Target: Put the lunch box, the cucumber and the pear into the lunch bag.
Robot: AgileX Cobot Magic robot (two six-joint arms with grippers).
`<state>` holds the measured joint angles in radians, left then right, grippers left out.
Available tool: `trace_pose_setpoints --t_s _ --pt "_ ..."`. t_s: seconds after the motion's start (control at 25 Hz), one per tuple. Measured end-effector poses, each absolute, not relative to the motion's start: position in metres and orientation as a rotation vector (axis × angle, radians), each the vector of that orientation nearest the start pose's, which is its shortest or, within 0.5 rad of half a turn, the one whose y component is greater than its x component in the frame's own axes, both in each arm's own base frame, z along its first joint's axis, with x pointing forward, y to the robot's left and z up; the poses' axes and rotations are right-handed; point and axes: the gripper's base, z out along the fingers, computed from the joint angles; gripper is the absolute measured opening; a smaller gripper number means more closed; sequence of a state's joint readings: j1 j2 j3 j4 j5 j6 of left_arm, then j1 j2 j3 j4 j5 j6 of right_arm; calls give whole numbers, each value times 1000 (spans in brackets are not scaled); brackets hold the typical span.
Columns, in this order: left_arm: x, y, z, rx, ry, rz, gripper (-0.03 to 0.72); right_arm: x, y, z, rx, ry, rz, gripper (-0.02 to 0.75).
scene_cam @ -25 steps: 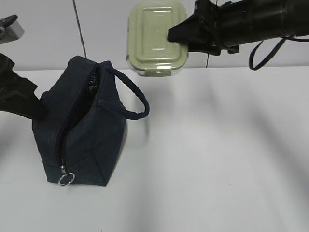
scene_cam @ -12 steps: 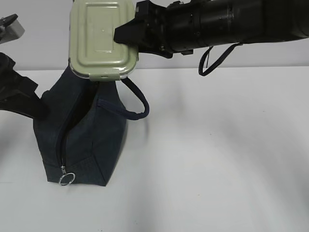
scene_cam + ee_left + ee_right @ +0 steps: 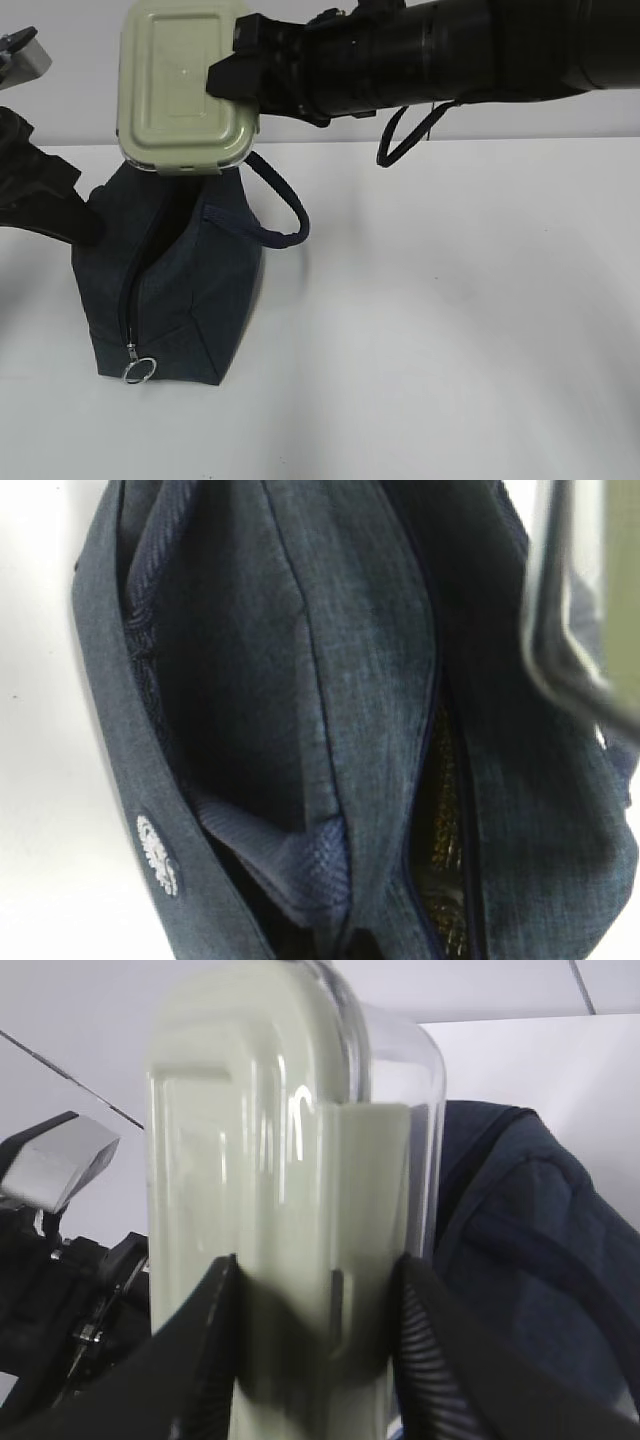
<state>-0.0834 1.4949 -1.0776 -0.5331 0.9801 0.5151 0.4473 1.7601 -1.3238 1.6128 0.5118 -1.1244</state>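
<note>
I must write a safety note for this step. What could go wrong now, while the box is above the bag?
1. The right end effector grips the box by one end only, so it may tilt or slip.
2. The bag opening looks narrow beside the box, which may catch on the edge.
3. The handle loops close under the box and may snag it.

The lunch box point(image 3: 182, 85) hangs directly above the lunch bag point(image 3: 170, 290) on the table's point(image 3: 450, 300) left
</note>
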Motion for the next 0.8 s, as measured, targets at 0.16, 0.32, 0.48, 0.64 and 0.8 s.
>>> trace_pose_setpoints --t_s 0.16,0.32,0.48,0.64,0.8 --pt "284 -62 269 481 2687 -576 3 347 228 296 -335 2004 1099 299" --pt "284 -62 270 480 2684 -575 3 351 233 280 -341 2046 1093 299" --pt "284 -62 270 479 2684 -575 3 350 233 266 -397 2136 1032 299" --pt "285 -62 270 474 2678 -575 3 347 230 254 -497 2237 925 299" --pt "286 -63 270 465 2670 -576 3 344 224 244 -582 2336 794 299"
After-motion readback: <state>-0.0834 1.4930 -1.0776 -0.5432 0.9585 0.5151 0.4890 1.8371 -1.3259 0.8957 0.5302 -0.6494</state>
